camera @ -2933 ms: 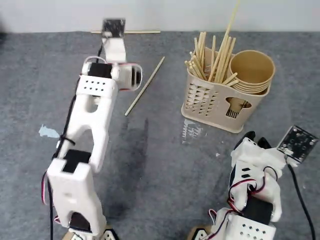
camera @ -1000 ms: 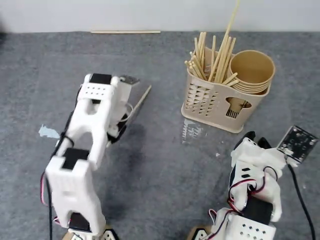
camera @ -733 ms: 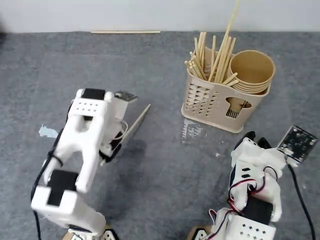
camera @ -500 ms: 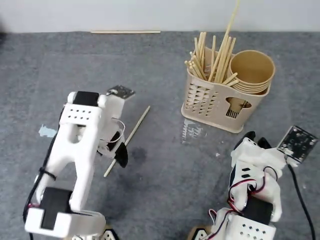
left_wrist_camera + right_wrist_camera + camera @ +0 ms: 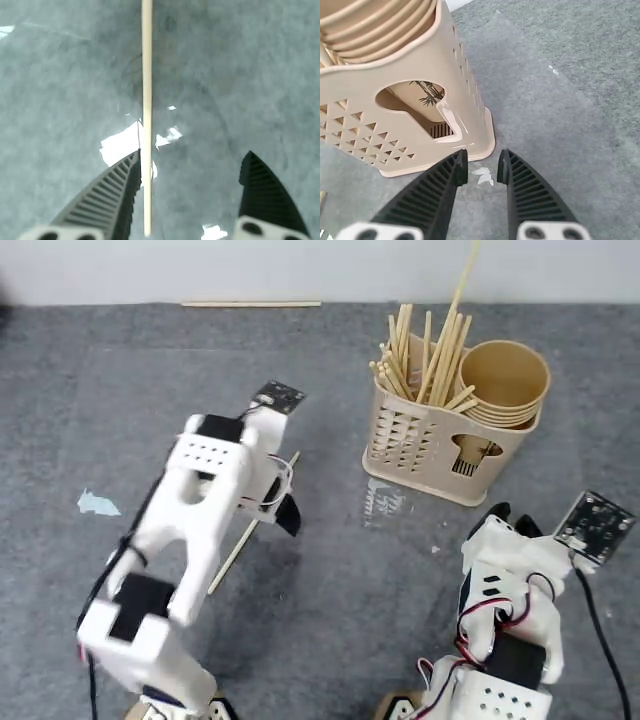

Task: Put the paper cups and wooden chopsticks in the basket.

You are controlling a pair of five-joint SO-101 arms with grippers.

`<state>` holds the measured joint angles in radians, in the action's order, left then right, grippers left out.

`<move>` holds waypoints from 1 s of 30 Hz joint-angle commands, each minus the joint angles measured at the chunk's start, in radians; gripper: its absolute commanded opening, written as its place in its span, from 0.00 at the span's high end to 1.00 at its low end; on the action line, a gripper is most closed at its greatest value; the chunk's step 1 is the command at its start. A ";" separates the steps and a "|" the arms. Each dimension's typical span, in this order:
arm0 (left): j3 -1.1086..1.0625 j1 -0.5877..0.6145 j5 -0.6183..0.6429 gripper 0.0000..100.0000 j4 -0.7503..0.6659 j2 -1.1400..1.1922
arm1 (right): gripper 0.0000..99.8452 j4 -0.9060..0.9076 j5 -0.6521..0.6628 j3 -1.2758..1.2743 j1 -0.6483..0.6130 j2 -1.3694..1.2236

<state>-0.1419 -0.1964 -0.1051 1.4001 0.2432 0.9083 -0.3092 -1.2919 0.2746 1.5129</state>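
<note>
A lone wooden chopstick (image 5: pixel 232 558) lies on the grey mat left of centre. My left gripper (image 5: pixel 278 510) hangs over its far half. In the left wrist view the gripper (image 5: pixel 192 153) is open and the chopstick (image 5: pixel 146 75) runs alongside one finger (image 5: pixel 117 192), ungripped. The beige basket (image 5: pixel 420 440) at the back right holds stacked paper cups (image 5: pixel 505 375) and a bundle of chopsticks (image 5: pixel 420 355). My right gripper (image 5: pixel 505 515) rests near the basket's front; its fingers (image 5: pixel 445 192) stand a narrow gap apart, empty, facing the basket (image 5: pixel 395 135) and cups (image 5: pixel 370 20).
Another chopstick (image 5: pixel 250 304) lies along the mat's far edge by the wall. A pale scrap (image 5: pixel 97 504) sticks to the mat at the left, and white flecks (image 5: pixel 385 502) lie in front of the basket. Open mat lies between the arms.
The left arm came back from the far edge, and the loose chopstick slid with it toward the near side. The gripper then swung right over the chopstick. The right arm kept still.
</note>
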 commanded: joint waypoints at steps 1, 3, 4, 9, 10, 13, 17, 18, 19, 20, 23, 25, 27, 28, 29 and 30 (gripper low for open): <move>0.154 -0.006 0.011 0.70 -0.017 0.121 | 0.89 -0.008 -0.008 0.003 -0.010 0.012; 0.226 -0.002 0.011 0.70 0.002 0.213 | 0.89 -0.008 -0.008 0.003 -0.010 0.012; 0.266 -0.002 0.011 0.70 0.017 0.262 | 0.89 -0.008 -0.008 0.003 -0.010 0.012; 0.549 0.000 0.011 0.79 0.172 0.494 | 0.89 -0.008 -0.008 0.003 -0.010 0.012; 0.613 0.000 0.011 0.80 0.216 0.535 | 0.89 -0.008 -0.008 0.003 -0.010 0.012; 0.812 -0.003 0.011 0.84 0.330 0.669 | 0.89 -0.008 -0.008 0.003 -0.010 0.012; 0.957 0.000 0.012 0.97 0.356 0.756 | 0.89 -0.008 -0.008 0.003 -0.010 0.012; 0.951 -0.006 0.012 0.99 0.356 0.750 | 0.89 -0.008 -0.008 0.003 -0.010 0.012; 0.941 -0.011 0.012 0.99 0.356 0.746 | 0.89 -0.008 -0.008 0.003 -0.010 0.012; 0.932 -0.015 0.012 0.99 0.356 0.736 | 0.89 -0.008 -0.008 0.003 -0.010 0.012; 0.923 -0.025 0.011 0.99 0.356 0.698 | 0.89 -0.008 -0.008 0.003 -0.010 0.012; 0.923 -0.028 0.012 0.99 0.356 0.655 | 0.89 -0.008 -0.008 0.003 -0.010 0.012; 0.923 -0.028 0.012 0.99 0.356 0.598 | 0.89 -0.008 -0.008 0.003 -0.010 0.012; 0.926 -0.028 0.014 0.99 0.354 0.566 | 0.89 -0.008 -0.008 0.003 -0.010 0.012; 0.931 -0.028 0.026 0.99 0.353 0.531 | 0.89 -0.008 -0.008 0.003 -0.010 0.012; 0.934 -0.026 0.051 0.99 0.351 0.497 | 0.89 -0.008 -0.008 0.003 -0.010 0.012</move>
<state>0.7679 -0.2163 -0.1020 1.7315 0.8968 0.9083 -0.3092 -1.2919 0.2746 1.5129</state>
